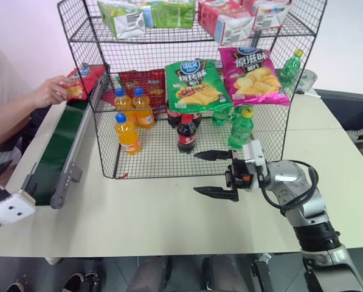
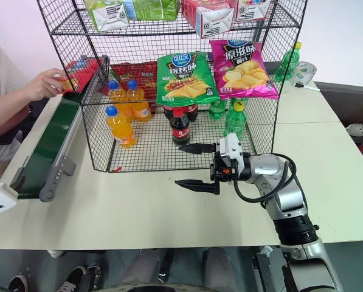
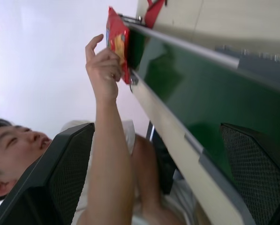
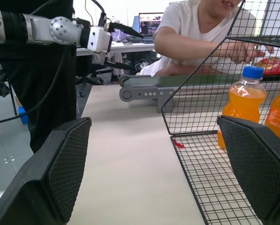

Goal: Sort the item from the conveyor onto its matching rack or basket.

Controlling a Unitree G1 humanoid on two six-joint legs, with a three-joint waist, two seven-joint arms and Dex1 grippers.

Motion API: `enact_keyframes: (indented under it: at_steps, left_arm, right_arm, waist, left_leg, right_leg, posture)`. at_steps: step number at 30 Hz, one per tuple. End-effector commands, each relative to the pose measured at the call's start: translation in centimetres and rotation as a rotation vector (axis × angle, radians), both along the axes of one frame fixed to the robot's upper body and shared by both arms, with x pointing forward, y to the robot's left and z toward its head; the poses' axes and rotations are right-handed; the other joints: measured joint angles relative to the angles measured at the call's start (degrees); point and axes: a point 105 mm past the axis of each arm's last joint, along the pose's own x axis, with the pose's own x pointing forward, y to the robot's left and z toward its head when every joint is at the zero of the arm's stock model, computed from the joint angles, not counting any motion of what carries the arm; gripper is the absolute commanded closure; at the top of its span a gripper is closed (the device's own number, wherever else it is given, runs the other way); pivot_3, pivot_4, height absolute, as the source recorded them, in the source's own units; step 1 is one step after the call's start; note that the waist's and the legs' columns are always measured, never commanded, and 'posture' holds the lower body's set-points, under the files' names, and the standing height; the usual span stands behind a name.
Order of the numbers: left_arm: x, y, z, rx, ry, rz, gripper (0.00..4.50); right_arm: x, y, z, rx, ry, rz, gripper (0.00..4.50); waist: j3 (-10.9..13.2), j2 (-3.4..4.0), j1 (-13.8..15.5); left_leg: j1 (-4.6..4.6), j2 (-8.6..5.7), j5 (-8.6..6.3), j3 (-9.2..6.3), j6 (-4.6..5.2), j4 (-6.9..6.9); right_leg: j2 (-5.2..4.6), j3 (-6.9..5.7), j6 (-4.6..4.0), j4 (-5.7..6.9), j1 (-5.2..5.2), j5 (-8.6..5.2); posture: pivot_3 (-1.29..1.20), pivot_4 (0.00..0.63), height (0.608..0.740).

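Observation:
The item, a glossy red chip bag [image 1: 84,78], is at the far end of the conveyor [image 1: 55,151], a dark green belt with grey rails along the table's left side. A person's hand [image 1: 52,91] is gripping the bag there. My left gripper [image 3: 156,127] is open and empty near the belt's near end, looking along it toward the bag [image 3: 117,42]. The black wire rack [image 1: 108,131] stands at the middle of the table. In front of it my right gripper [image 1: 196,173] hangs open and empty, pointing left.
The rack's floor holds orange drink bottles [image 1: 127,132], a cola bottle [image 1: 186,134] and green bottles [image 1: 241,126]. A green chip bag [image 1: 196,85], a pink one [image 1: 254,76] and red bags [image 1: 138,82] lie on its middle tier, cartons on top. A person sits at the left.

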Motion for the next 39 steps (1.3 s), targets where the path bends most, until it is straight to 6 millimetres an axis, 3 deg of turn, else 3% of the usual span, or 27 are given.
enact_keyframes:
  at_steps: [1,7,39]
  left_arm:
    - [-0.4,0.4,0.3,0.016,-0.006,0.001,0.07]
    - [-0.9,0.9,-0.7,0.034,0.041,0.001,0.07]
    - [-0.7,0.9,-1.2,0.026,0.042,-0.031,0.07]
  right_arm:
    - [-0.1,0.3,0.7,0.015,-0.037,0.021,0.00]
    - [-0.2,0.3,0.7,0.014,-0.040,0.033,0.00]
    - [-0.1,0.3,0.6,0.010,-0.041,0.017,0.00]
  waist:
    - [0.0,0.00,0.0]
    - [0.0,0.00,0.1]
    - [0.0,-0.01,-0.1]
  left_leg:
    - [0.00,0.00,0.00,0.00,0.00,0.00]
    - [0.00,0.00,0.00,0.00,0.00,0.00]
    - [0.01,0.00,0.00,0.00,0.00,0.00]
  right_leg:
    - [0.00,0.00,0.00,0.00,0.00,0.00]
    - [0.00,0.00,0.00,0.01,0.00,0.00]
    - [0.00,0.00,0.00,0.03,0.00,0.00]
  posture:
    - [0.00,0.150,0.740]
    - [0.00,0.150,0.740]
    - [0.00,0.150,0.740]
